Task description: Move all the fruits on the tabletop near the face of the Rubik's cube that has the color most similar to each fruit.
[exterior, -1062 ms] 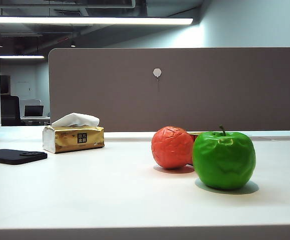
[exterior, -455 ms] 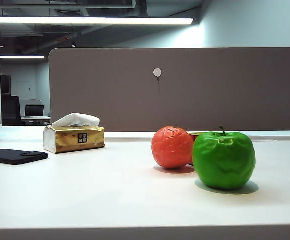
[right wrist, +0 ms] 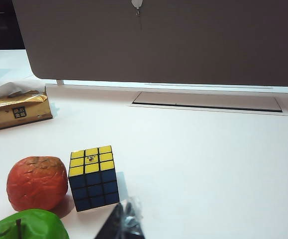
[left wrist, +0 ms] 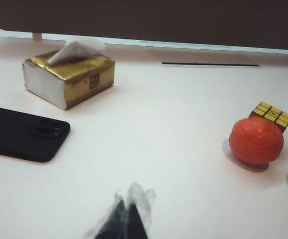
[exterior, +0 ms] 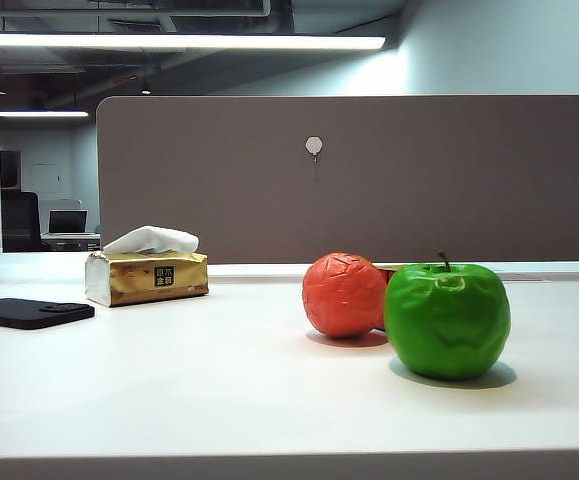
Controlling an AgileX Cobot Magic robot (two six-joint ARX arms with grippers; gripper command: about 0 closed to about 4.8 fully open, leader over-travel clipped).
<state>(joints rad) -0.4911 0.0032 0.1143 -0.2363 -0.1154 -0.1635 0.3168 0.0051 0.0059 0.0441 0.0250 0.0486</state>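
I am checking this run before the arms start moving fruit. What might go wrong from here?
1. The wrinkled red-orange fruit, glossy green apple and small Rubik's cube crowd together; a claw reaching for one may knock another.
2. Both fruits are round and may roll away once released.
3. The right wrist view shows only yellow and blue cube faces, so a green face cannot be confirmed. The left claw and right claw look shut, low above the white tabletop.
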